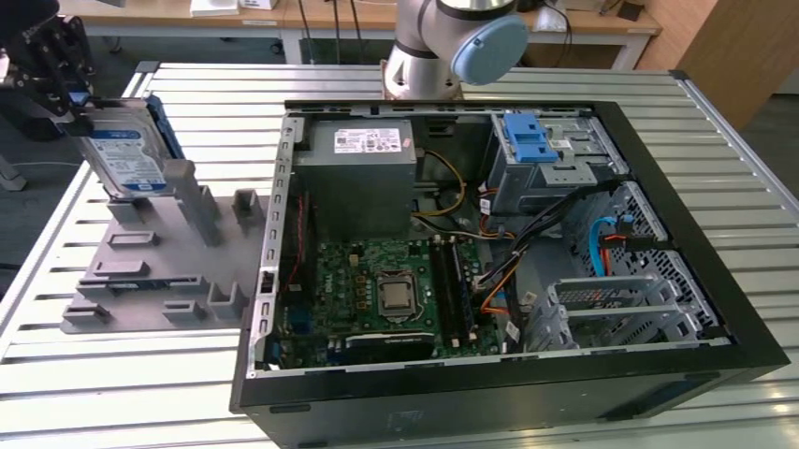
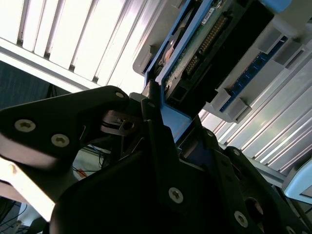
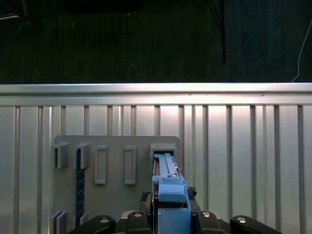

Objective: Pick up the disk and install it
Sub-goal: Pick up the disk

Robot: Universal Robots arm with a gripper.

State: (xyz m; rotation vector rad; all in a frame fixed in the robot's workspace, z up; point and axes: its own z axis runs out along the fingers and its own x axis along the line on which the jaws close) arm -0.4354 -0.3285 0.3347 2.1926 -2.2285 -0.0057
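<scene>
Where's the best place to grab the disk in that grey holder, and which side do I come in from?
Grip the disk by the blue frame at its upper end, from above, pinching across its thickness: it stands on edge, lower end at the grey holder. The gripper is clamped there.

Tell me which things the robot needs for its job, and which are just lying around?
Job: disk, gripper holding it, computer.
Just there: rack, table.
</scene>
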